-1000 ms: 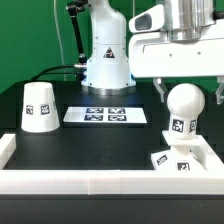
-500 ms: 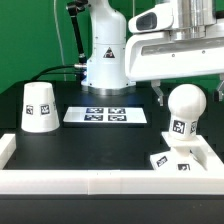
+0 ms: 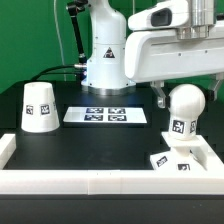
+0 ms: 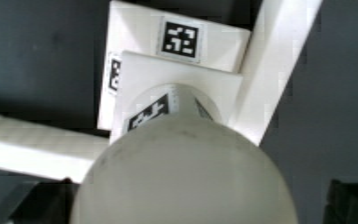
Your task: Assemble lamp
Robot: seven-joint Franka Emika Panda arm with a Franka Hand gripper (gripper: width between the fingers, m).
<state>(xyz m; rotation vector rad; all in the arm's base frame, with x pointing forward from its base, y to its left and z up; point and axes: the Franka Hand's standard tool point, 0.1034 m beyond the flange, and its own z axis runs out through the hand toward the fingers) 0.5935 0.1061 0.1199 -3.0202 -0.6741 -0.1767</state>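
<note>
The gripper [image 3: 184, 95] hangs over the bulb [image 3: 185, 101] at the exterior view's right. Its jaws are spread wider than the round head. A dark finger [image 3: 160, 96] shows on each side of the head and seems clear of it, and the gripper holds nothing. The bulb stands upright on the square base [image 3: 172, 160] in the near right corner, against the white rail [image 3: 100, 181]. The shade [image 3: 39, 107] sits well apart at the exterior view's left. The marker board [image 3: 106, 115] lies between them, farther back.
</note>
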